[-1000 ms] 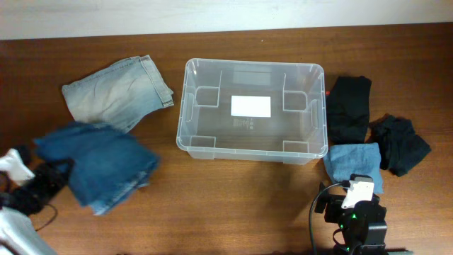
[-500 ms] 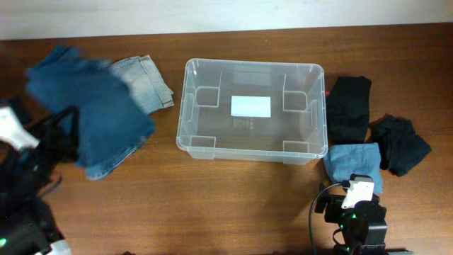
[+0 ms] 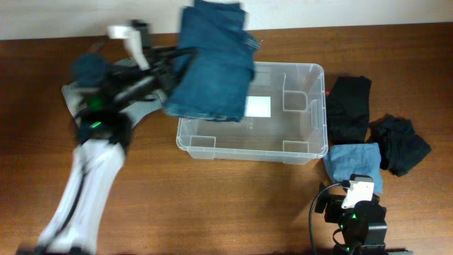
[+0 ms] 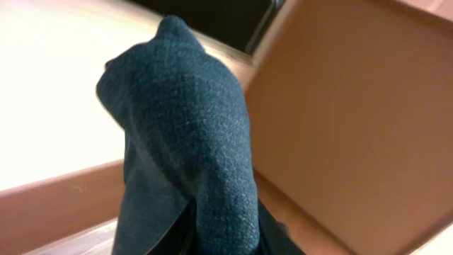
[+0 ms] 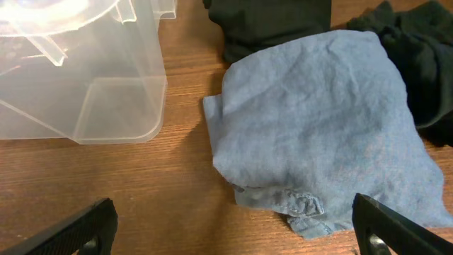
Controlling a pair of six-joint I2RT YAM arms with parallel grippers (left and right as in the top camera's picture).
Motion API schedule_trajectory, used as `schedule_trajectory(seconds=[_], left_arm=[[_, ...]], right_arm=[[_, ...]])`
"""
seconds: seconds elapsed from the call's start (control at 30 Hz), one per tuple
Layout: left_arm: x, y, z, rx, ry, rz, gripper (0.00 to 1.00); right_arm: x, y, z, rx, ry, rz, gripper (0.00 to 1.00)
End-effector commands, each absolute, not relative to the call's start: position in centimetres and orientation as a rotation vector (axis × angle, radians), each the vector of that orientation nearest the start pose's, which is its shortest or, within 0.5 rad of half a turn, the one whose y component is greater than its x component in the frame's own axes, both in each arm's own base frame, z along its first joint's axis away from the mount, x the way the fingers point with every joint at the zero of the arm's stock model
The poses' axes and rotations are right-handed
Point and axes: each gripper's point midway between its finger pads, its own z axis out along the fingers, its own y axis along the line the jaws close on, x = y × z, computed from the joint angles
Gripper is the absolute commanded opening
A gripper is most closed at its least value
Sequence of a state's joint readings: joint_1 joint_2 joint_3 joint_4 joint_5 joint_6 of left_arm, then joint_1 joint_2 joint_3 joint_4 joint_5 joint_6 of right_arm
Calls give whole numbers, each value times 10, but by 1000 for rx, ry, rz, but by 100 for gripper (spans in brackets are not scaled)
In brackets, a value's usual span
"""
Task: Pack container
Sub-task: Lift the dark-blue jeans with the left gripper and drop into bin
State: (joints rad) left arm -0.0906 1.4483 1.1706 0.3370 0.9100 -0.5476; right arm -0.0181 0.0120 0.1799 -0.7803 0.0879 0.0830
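Note:
The clear container [image 3: 311, 152] stands mid-table, a white label [image 3: 258, 106] on its floor. My left gripper [image 3: 173, 60] is shut on dark blue jeans [image 3: 212, 64] and holds them in the air over the container's left end. In the left wrist view the dark blue jeans [image 4: 191, 163] fill the middle and hide the fingers. My right gripper [image 5: 233, 227] is open and empty, low over the table, just in front of a light blue garment [image 5: 318, 120]. The container's corner [image 5: 106, 106] shows at the right wrist view's left.
Pale denim shorts [image 3: 74, 99] lie left of the container, mostly under my left arm. Right of the container lie a black garment [image 3: 349, 106], a crumpled black garment [image 3: 402, 145] and the light blue garment [image 3: 354, 159].
My left arm has swung up from the front left of the table to the back and rightward, carrying the dark blue jeans over the container. The right arm has not moved.

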Motion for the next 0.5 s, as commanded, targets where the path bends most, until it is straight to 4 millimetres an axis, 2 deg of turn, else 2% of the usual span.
schedule_trajectory(seconds=[0.0,0.2,0.3,0.47], left_arm=[[419,-228,358,396,1616,-1401,0],[440,-264,315,292,1685,-1443,0],[439,-278,310,261,1704,-1452,1],[424,-303,305,251,1752,-1521,0]], right_arm=[[188,-20,75,174,2172,-60,98],[188,-20,75,174,2172,-60,98],[188,-20,75,174,2172,-60,98],[188,-20,75,174,2172,-60,98]])
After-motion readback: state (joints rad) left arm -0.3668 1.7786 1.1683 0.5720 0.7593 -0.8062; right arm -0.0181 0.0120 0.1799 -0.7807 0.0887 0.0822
